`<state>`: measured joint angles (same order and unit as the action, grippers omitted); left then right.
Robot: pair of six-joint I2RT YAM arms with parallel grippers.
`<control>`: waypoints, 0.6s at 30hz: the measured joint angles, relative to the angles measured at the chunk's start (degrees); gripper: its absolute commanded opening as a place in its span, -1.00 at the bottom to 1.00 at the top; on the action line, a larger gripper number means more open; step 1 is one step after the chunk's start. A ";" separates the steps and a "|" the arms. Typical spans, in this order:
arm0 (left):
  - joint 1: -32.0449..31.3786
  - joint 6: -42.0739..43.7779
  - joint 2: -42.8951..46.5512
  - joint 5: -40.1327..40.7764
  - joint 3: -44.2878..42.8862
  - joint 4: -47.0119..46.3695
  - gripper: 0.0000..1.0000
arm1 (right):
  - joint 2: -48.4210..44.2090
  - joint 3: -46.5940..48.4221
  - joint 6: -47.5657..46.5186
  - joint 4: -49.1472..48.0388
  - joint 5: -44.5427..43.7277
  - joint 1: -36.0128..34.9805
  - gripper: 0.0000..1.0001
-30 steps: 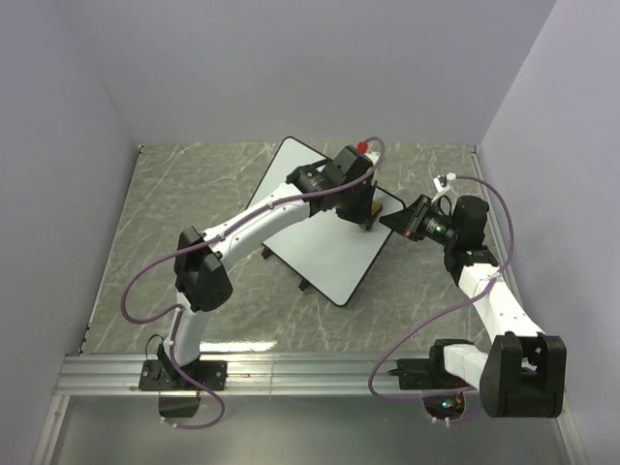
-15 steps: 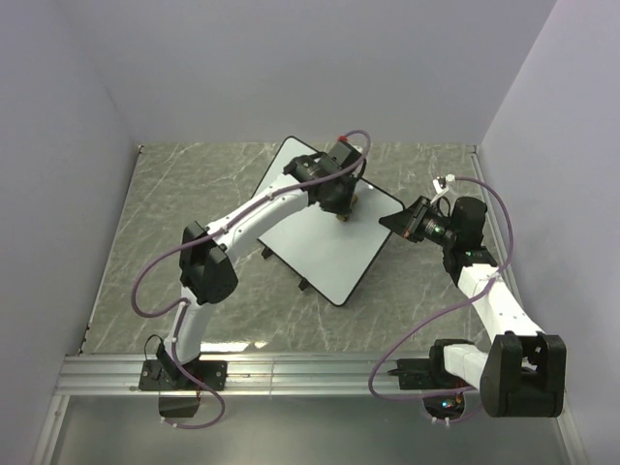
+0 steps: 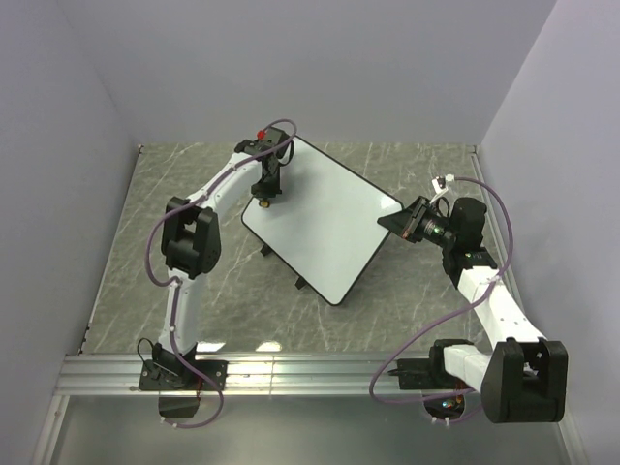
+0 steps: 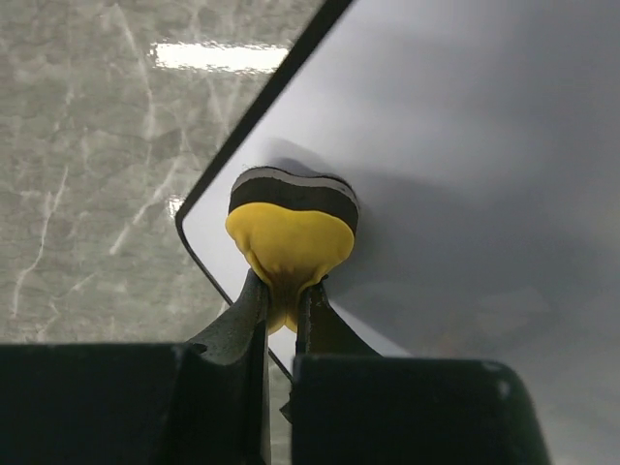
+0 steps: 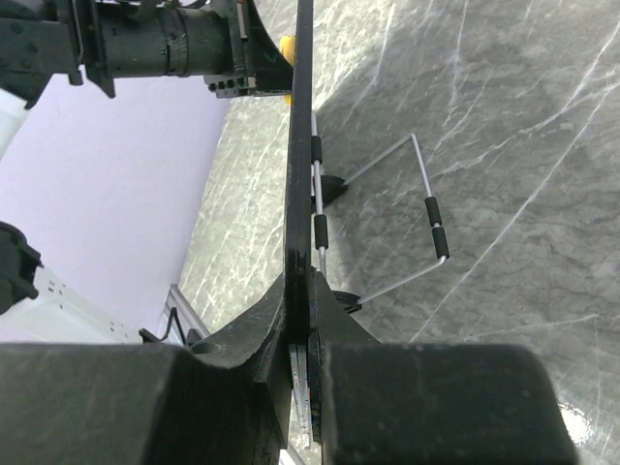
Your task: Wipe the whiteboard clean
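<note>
- The table (image 3: 197, 156) is a grey-green marbled slab with pale veins. It is glossy enough to carry a bright streak of light in the left wrist view.
- Plain lavender walls (image 3: 320, 68) close it in on the left, far and right sides.
- A metal rail (image 3: 310, 373) runs along the near edge, under the two arm bases.
- The whiteboard (image 3: 325, 228) stands about mid-table, somewhat toward the far wall, and is turned diagonally. Its face is plain white inside a thin black rim.
- The right wrist view catches the board edge-on as a dark line. A bent wire stand (image 5: 426, 208) with black sleeves sits on its back side, over the marble.
- The left gripper (image 4: 284, 291) is at the board's left corner, its fingers pinching a sponge (image 4: 291, 232). The sponge is yellow with a dark layer, and that layer is pressed against the white face just inside the rim.
- The right gripper (image 5: 302, 281) is at the board's right corner, its fingers clamped on the rim.
- Purple cables (image 3: 155, 262) loop loosely along both arms, above the table.
</note>
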<state>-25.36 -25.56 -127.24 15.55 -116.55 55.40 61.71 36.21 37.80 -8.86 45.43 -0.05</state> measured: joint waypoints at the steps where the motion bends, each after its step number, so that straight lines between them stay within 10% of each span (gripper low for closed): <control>1: 0.35 -0.04 0.02 0.17 0.39 -0.28 -0.99 | -0.09 0.00 -0.02 0.02 0.02 -0.07 -1.00; 18: 4.83 -8.28 33.92 5.31 29.20 -9.64 -0.99 | -2.73 -3.30 -0.98 -1.92 -0.48 -0.52 -1.00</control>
<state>-20.53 -33.85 -93.32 20.86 -87.35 45.76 58.98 32.91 36.82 -10.79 44.95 -0.58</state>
